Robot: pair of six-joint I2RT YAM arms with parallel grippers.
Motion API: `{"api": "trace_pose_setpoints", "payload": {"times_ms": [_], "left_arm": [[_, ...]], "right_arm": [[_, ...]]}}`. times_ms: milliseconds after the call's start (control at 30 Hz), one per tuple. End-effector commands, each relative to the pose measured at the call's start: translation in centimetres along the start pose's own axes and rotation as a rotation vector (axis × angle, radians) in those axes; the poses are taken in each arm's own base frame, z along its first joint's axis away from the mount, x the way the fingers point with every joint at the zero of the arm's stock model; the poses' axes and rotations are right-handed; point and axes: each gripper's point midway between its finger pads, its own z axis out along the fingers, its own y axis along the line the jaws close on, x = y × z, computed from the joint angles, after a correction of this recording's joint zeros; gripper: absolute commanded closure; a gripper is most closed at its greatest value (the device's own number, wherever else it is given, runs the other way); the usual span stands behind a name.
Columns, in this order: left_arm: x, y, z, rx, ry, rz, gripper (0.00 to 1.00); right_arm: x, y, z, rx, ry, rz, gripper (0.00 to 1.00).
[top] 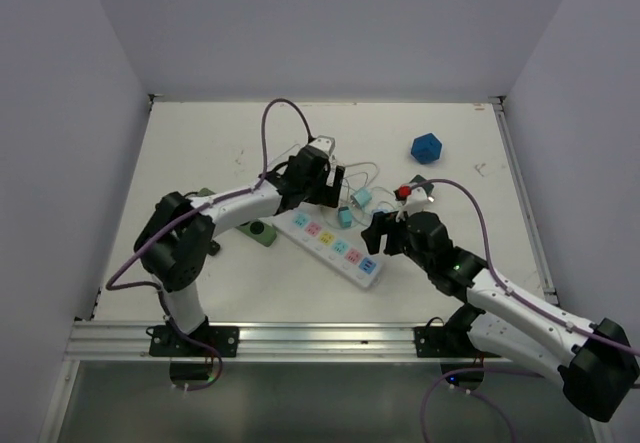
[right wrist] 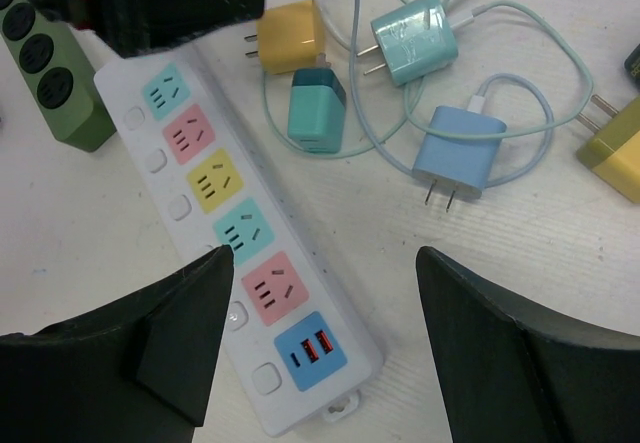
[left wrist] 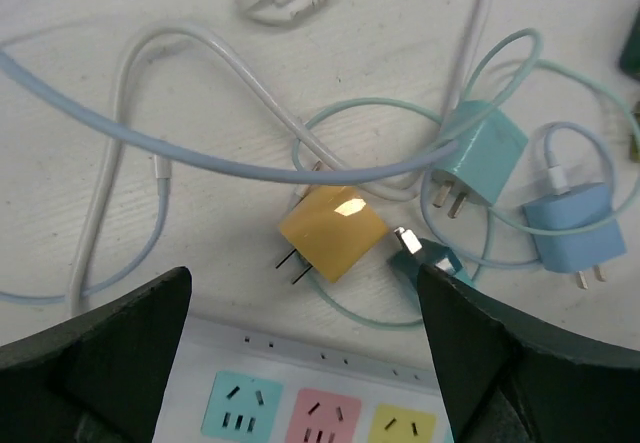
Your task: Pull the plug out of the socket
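**Left end effector** (left wrist: pixel 300 298): mine; fingers spread wide, gripping nothing, hanging over the tangle of cables (left wrist: pixel 200 153) by the long edge of the power strip (right wrist: pixel 222 181).

**Right end effector** (right wrist: pixel 325 263): mine; fingers spread wide, gripping nothing, above the USB end of that strip.

**Power strip:** white, flat on the counter (top: pixel 200 143); every visible coloured socket is bare.

**Yellow plug** (left wrist: pixel 332 231): loose on the counter just beside the strip, prongs pointing toward it.

**Teal plug** (left wrist: pixel 480 151), **blue plug** (left wrist: pixel 575 225): loose on the counter near the yellow one, each still on its cable.

**Green socket bar** (right wrist: pixel 50 83): beside the strip's other end.
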Motion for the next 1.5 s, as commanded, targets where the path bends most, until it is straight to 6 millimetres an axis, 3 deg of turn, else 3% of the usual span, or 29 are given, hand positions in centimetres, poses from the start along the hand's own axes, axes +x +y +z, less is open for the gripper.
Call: {"api": "trace_pose_setpoints", "payload": {"times_ms": [0,167,333,400,500,567,733,767,833,933,1067,1133,1467], "left_arm": [[-3.7,0.3,-4.8,0.017,-0.117,0.008,0.01],[-3.8,2.1,-9.5,-0.020,-0.150,-0.003,0.01],[-7.4,3.8,-18.8,-0.006,-0.366,-0.041,0.00],[-8.1,5.5,-22.4,-0.049,-0.440,-0.039,0.00],[-8.1,8.5,-26.1,-0.153,-0.526,-0.027,0.00],[-7.8,10.7,-27.4,-0.251,-0.572,-0.025,0.00],[-5.0,13.3,-27.5,-0.332,-0.627,-0.052,0.00],[-4.2,13.4,-26.8,-0.329,-0.622,-0.044,0.00],[-4.0,13.4,-26.4,-0.331,-0.616,-0.045,0.00],[-3.6,13.8,-25.8,-0.350,-0.575,-0.040,0.00],[-3.1,15.2,-25.1,-0.368,-0.558,-0.070,0.00],[-3.0,14.9,-24.9,-0.342,-0.556,-0.066,0.00],[-2.3,17.1,-25.9,-0.464,-0.563,-0.100,0.00]], "right_arm": [[-2.5,0.7,-0.4,-0.015,-0.053,-0.003,0.22],[-3.4,0.3,-0.1,0.014,-0.056,-0.029,0.21],[-4.8,-0.4,0.5,0.036,-0.041,-0.026,0.20],[-6.0,-0.8,0.8,0.057,-0.034,-0.025,0.19],[-8.3,-1.6,0.6,0.096,-0.039,-0.024,0.17],[-10.6,-1.5,0.0,0.096,-0.074,-0.023,0.15],[-13.9,-4.1,-2.9,0.251,-0.157,-0.005,0.08],[-14.1,-4.8,-3.3,0.285,-0.171,-0.013,0.03],[-14.2,-7.1,-4.8,0.420,-0.202,-0.001,0.02],[-13.0,-9.0,-5.7,0.520,-0.202,0.041,0.01],[-12.4,-8.6,-4.9,0.496,-0.178,0.053,0.01],[-12.8,-8.6,-4.8,0.511,-0.180,0.064,0.01],[-10.6,-8.1,-2.4,0.489,-0.068,0.084,0.01]]}}
